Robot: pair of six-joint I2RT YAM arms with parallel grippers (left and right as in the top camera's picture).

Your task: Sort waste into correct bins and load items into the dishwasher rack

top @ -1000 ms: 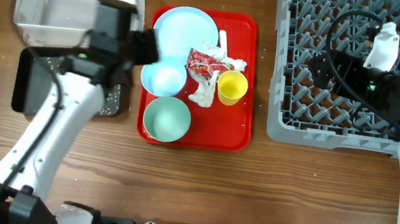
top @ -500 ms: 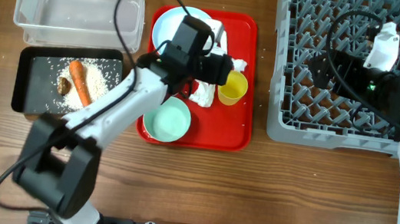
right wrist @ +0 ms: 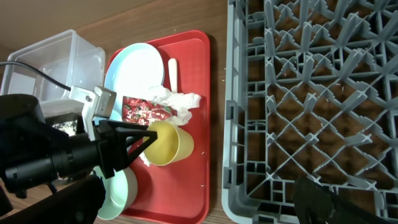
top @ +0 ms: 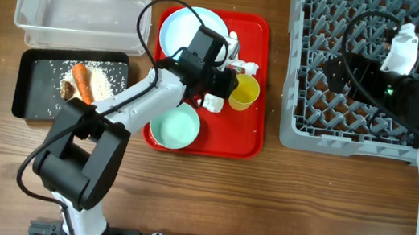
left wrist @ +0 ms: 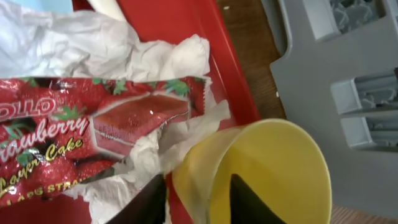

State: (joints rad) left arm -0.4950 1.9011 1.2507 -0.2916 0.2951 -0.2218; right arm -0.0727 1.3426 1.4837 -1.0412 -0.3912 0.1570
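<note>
My left gripper point(top: 228, 82) is open, low over the red serving tray point(top: 231, 137). Its fingers point(left wrist: 198, 199) straddle the near wall of the yellow cup point(left wrist: 280, 168), one inside and one outside. The red-and-white wrapper point(left wrist: 93, 137) and the crumpled napkin point(left wrist: 124, 43) lie beside the cup. The plate point(top: 189, 27), the spoon point(top: 233, 39) and one bowl point(top: 174, 125) are on the tray; my arm hides the second bowl. The carrot point(top: 82, 84), the brown lump point(top: 65, 89) and the rice point(top: 105, 79) lie in the black tray point(top: 25, 97). My right gripper point(right wrist: 323, 205) hangs open and empty over the grey rack point(top: 354, 128).
The clear tub point(top: 82, 3) stands behind the black tray at the far left. The rack fills the right side, close to the red tray's right edge. My left arm crosses the table from the front left to the tray.
My left arm has swung right from over the black tray to the red tray and come down on the yellow cup. The black tray's contents are uncovered. The right arm has not moved.
</note>
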